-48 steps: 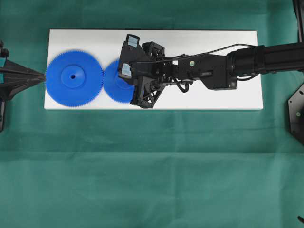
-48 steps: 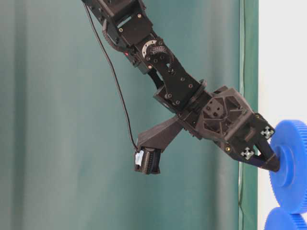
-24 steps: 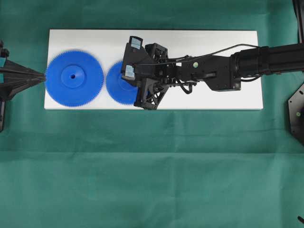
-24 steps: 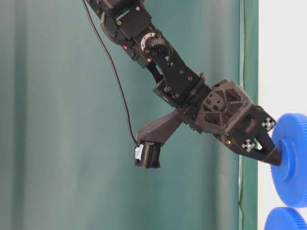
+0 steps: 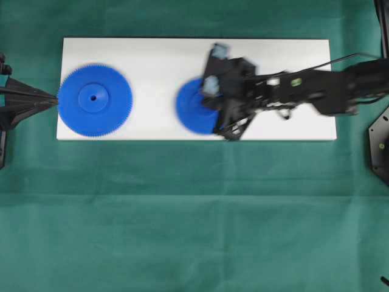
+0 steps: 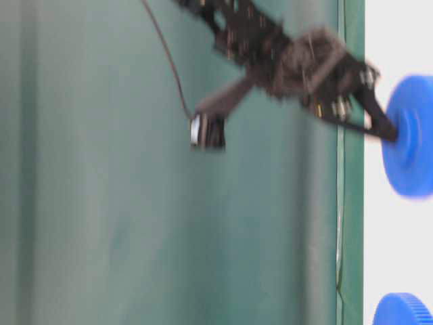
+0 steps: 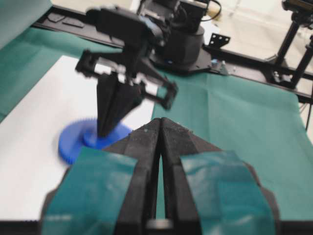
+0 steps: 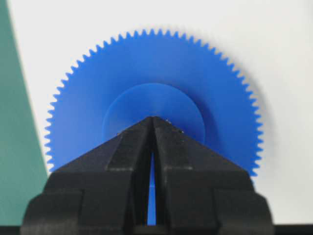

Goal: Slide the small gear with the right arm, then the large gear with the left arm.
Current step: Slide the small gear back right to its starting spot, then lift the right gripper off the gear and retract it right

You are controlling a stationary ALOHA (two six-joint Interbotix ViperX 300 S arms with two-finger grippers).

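crossing board middle: small gear [image 5: 196,106]

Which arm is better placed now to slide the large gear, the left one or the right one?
The left. Its gripper sits at the large gear's rim, fingers closed. The right gripper is pressed on the small gear, far from it.

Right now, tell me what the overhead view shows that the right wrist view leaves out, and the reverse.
Overhead alone: the large gear at the white board's left end, the left gripper closed at its rim, and the bare board between the two gears. Right wrist alone: the small gear's individual teeth and the right gripper closed with its tips at the hub. Both: the small gear on the board under the right gripper's fingers.
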